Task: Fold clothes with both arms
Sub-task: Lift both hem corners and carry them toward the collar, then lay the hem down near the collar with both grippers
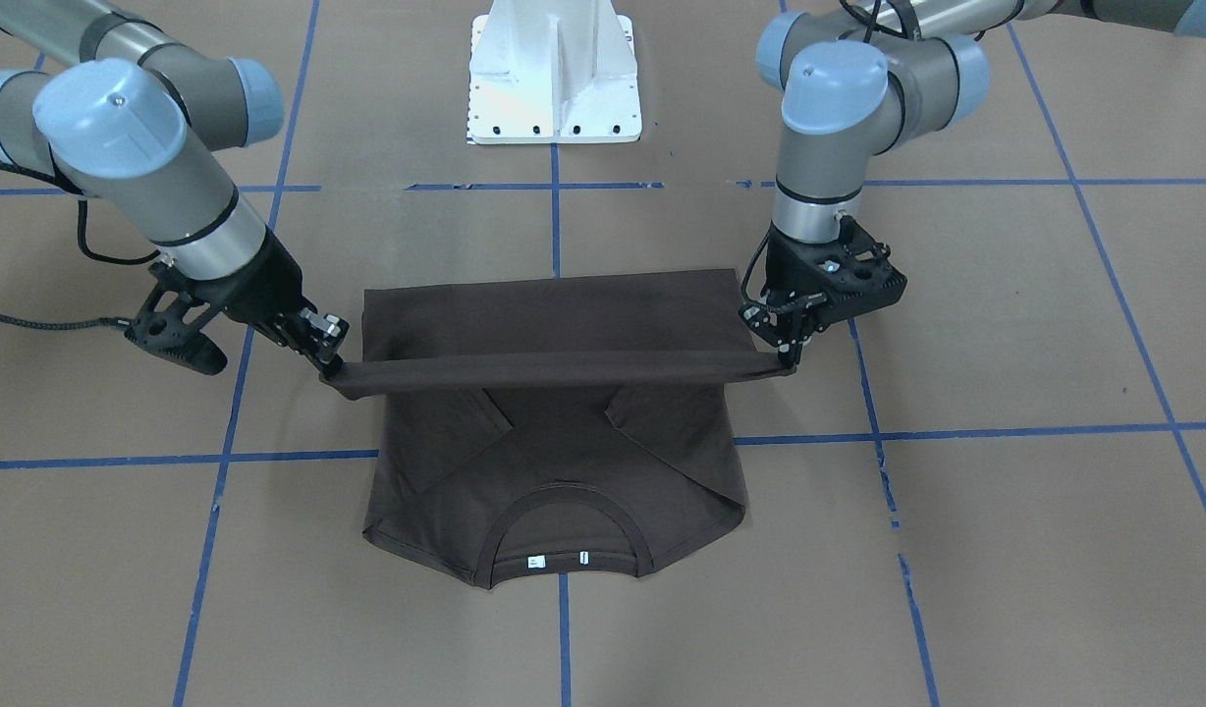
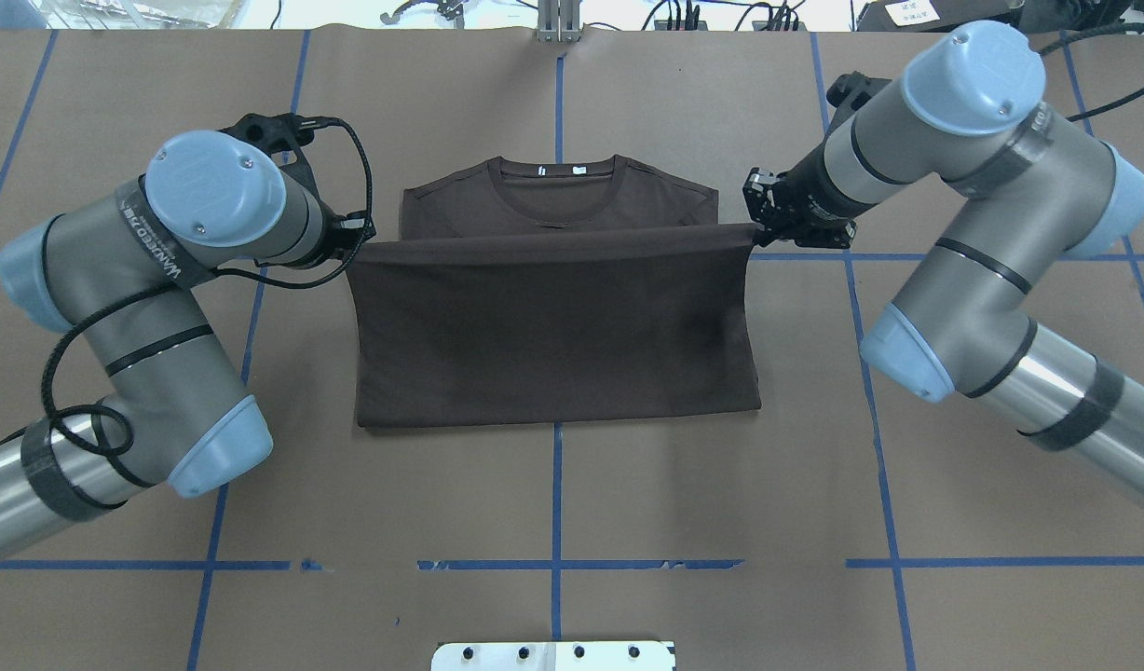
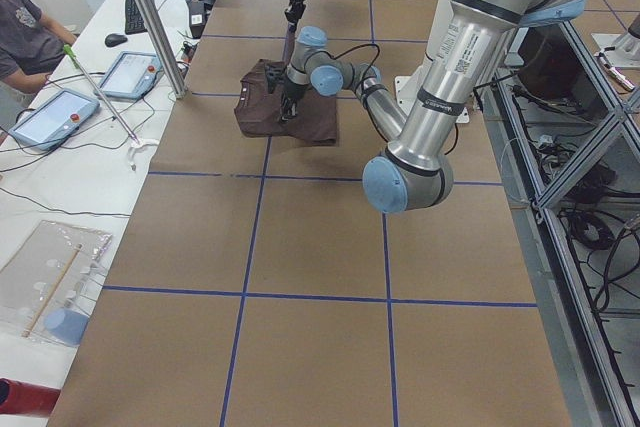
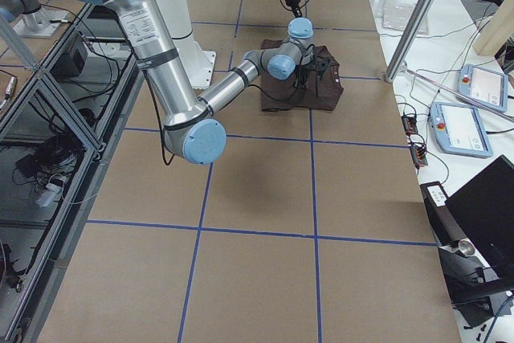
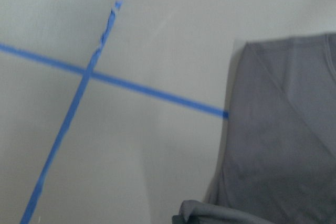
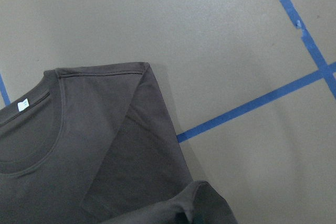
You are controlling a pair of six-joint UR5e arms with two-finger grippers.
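Brown T-shirt (image 1: pixel 554 462): left pincer (image 1: pixel 788 359), right pincer (image 1: pixel 330 367).

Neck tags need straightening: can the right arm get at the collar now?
Probably not: the right tool is shut on a lifted hem corner of the dark brown T-shirt, though the ribbed round collar lies uncovered.

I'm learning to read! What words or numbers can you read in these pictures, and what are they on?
Nothing reads clearly.
White letters on the black band round the silver-grey left arm: too blurred.
White neck tags of the dark brown T-shirt: too small.
Dark print along that arm's tube: too small.
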